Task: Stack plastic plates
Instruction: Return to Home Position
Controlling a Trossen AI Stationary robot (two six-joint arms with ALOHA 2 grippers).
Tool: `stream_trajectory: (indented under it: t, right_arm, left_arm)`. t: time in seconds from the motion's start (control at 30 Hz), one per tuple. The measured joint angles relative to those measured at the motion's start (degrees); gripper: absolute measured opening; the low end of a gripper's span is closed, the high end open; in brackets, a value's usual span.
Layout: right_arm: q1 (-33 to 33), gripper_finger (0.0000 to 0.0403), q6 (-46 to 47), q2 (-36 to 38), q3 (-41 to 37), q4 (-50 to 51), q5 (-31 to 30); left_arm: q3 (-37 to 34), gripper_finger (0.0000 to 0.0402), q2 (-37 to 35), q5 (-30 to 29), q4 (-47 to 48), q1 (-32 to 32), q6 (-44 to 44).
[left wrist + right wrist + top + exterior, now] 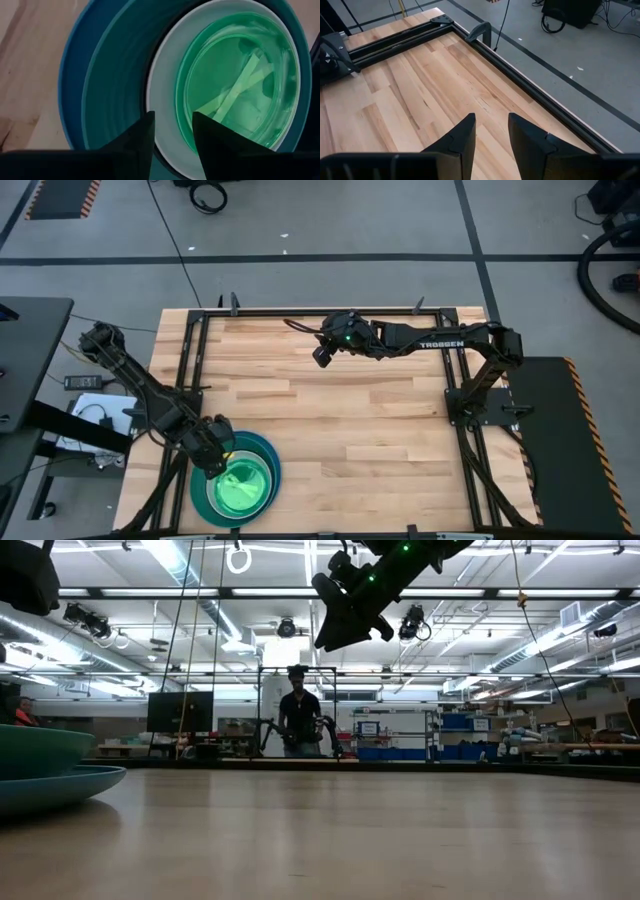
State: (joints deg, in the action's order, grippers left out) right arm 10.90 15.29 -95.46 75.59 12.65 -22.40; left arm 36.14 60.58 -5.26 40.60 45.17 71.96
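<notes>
High view puts the stack of plates [243, 485] at the near left corner of the table [380, 430]. The left gripper [212, 445] hangs over the stack's far left rim. In the left wrist view a narrow gap shows between its fingers [140, 140], with nothing in it. Below them lie a green plate [240, 85] on top, then a white plate [162, 100], a teal plate [115, 95] and a blue plate [75, 75] at the bottom. Any plates between those are hidden.

The stacking looks done, so the job in hand is to take both arms home. The left gripper should rise straight up first and swing back only once its fingers are clear of the rims. A sideways start this low could catch the teal or blue edge and drag the stack. The green plate looks light and could slide if bumped.

The right gripper [325, 352] is over the far middle of the table, well apart from the stack. The low view shows it high above the wood [350, 610]. Its fingers [462, 140] also show a narrow gap and hold nothing. Its way back looks free, though it should stay above the black frame [270, 314] along the far edge.

Nothing else lies on the table between the arms. A person [300, 720] stands in the room beyond, far from both arms.
</notes>
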Motion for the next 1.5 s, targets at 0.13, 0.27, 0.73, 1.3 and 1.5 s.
stream_trajectory:
  t: [0.13, 0.27, 0.73, 1.3, 1.5]
  right_arm:
    - [0.0, 0.0126, 0.0, 0.0, 0.0, 0.0, 0.0]
    - [0.0, 0.0126, 0.0, 0.0, 0.0, -0.2, 0.0]
    - [0.0, 0.0126, -0.9, 0.0, 0.0, -1.9, 0.0]
    - [-0.1, 0.0126, -3.9, 0.0, 0.0, -2.3, 0.0]
    - [-0.1, 0.0126, -4.9, 0.0, -1.8, -5.3, 0.8]
  left_arm:
    - [0.0, 0.0139, 0.0, -1.8, 0.0, 0.0, -0.9]
    - [0.0, 0.0139, -0.3, -8.0, -0.2, 0.0, -3.9]
    - [0.0, 0.0117, -16.2, -27.8, 1.2, -8.5, -27.1]
    - [-21.7, 0.0035, -24.7, -20.4, -39.8, -19.8, -45.0]
    - [-23.6, 0.0009, -30.2, -17.3, -43.1, -23.5, -53.9]
